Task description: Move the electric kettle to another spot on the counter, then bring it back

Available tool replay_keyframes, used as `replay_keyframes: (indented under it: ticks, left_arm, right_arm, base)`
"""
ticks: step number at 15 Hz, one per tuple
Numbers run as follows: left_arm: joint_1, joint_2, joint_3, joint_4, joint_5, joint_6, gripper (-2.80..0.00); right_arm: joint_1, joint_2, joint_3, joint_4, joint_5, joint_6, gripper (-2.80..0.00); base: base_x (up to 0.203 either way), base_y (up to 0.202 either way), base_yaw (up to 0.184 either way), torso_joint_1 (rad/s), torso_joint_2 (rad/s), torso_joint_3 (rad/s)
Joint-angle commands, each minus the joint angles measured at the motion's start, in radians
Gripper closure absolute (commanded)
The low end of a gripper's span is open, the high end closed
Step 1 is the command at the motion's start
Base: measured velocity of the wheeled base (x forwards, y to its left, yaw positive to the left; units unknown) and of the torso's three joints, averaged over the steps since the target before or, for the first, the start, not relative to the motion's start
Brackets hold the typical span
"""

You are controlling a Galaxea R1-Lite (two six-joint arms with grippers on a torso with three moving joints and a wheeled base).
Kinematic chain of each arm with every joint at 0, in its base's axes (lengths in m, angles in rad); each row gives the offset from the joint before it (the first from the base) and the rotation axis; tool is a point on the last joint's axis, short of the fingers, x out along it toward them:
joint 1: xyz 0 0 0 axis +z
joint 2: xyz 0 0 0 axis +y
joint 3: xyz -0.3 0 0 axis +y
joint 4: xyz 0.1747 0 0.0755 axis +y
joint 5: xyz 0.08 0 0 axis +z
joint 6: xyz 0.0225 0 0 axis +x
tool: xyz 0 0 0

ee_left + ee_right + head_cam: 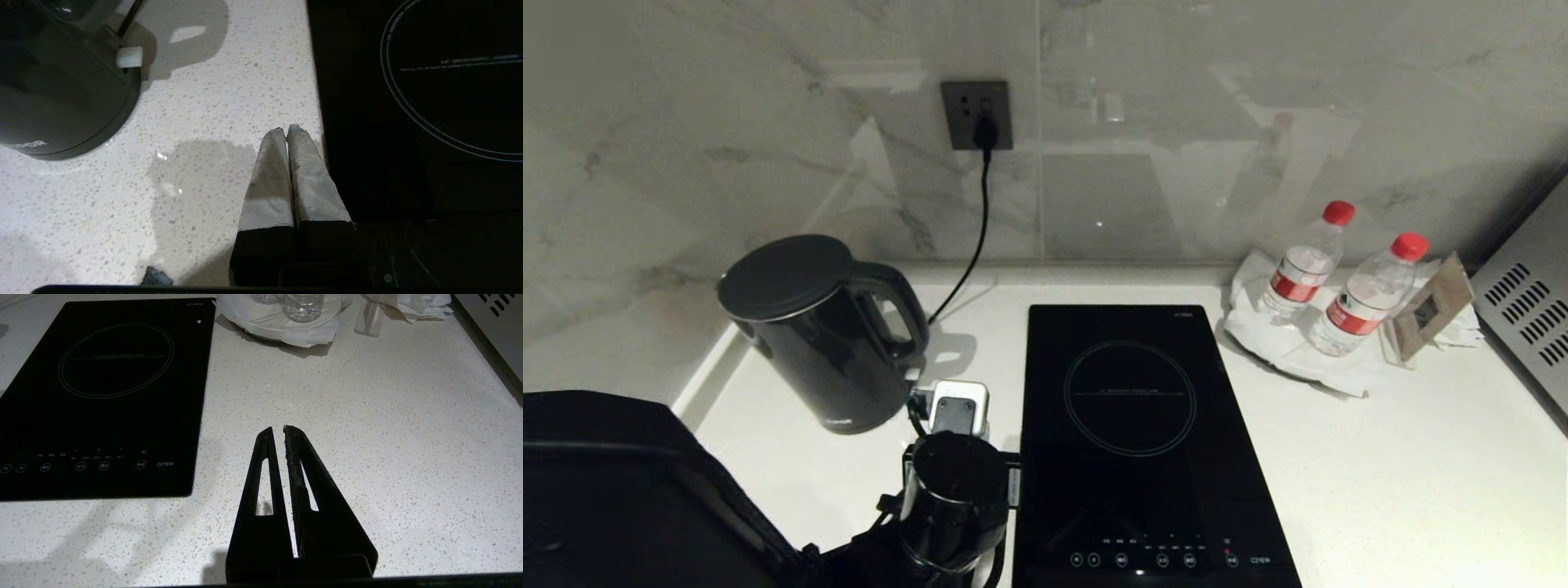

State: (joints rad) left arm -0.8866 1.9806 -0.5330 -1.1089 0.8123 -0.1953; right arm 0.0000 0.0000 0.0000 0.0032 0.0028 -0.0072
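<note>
On the surface (1380, 457): I see white speckled stone running to a marble wall, a black cooktop (1135, 425) set into its middle.
Kettle: the electric kettle (809, 335) stands upright at the back left corner, off the cooktop's left side, loop handle turned toward the cooktop, cord running up to the wall socket (977, 114).
Left pincer (286, 132): closed and empty, hovering over the bare strip between kettle and cooktop edge, tips aimed nearly level toward the wall.
Key relation: from my left pincer the kettle lies just beside and farther back, toward the wall (its axis vertical); the handle faces my side, so I judge a level approach will serve.
Right pincer (277, 430): closed on nothing, parked over open stone right of the cooktop, well apart from the kettle.
Nearer arm: the left.
</note>
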Motion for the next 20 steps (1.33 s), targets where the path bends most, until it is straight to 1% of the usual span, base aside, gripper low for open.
replay_keyframes:
  ticks: [1,3,7,8,9,12,13,15,18,20]
  left_arm:
    - [0.015,0.071,-0.034,-0.008,-0.001,0.004,-2.80]
    - [0.033,0.120,-0.061,-0.046,-0.015,0.015,-2.80]
    - [0.080,0.235,-0.108,-0.261,-0.046,0.151,-2.80]
    - [0.100,0.257,-0.135,-0.295,-0.058,0.186,-2.80]
    - [0.115,0.268,-0.157,-0.303,-0.076,0.198,-2.80]
    - [0.143,0.303,-0.193,-0.304,-0.087,0.204,-2.80]
    - [0.163,0.315,-0.207,-0.305,-0.089,0.208,-2.80]
    - [0.197,0.316,-0.215,-0.305,-0.119,0.212,-2.80]
    - [0.235,0.303,-0.229,-0.305,-0.133,0.212,-2.80]
    - [0.258,0.295,-0.229,-0.305,-0.153,0.213,-2.80]
  right_arm:
    - [0.000,0.000,0.000,0.000,0.000,0.000,0.00]
    - [0.000,0.000,0.000,0.001,0.000,0.000,0.00]
    - [0.000,0.000,0.000,0.000,0.000,0.000,0.00]
    - [0.000,0.000,0.000,0.001,0.000,0.000,0.00]
    - [0.000,0.000,0.000,0.000,0.000,0.000,0.00]
    - [0.000,0.000,0.000,0.001,0.000,0.000,0.00]
    - [0.000,0.000,0.000,0.000,0.000,0.000,0.00]
    - [0.000,0.000,0.000,0.000,0.000,0.000,0.00]
    - [0.000,0.000,0.000,0.000,0.000,0.000,0.00]
    - [0.000,0.001,0.000,0.000,0.000,0.000,0.00]
  base:
    - [0.000,0.000,0.000,0.000,0.00,0.000]
    - [0.000,0.000,0.000,0.000,0.00,0.000]
    - [0.000,0.000,0.000,0.000,0.00,0.000]
    - [0.000,0.000,0.000,0.000,0.00,0.000]
    - [0.000,0.000,0.000,0.000,0.00,0.000]
    - [0.000,0.000,0.000,0.000,0.00,0.000]
    - [0.000,0.000,0.000,0.000,0.00,0.000]
    - [0.000,0.000,0.000,0.000,0.00,0.000]
    - [0.000,0.000,0.000,0.000,0.00,0.000]
    - [0.000,0.000,0.000,0.000,0.00,0.000]
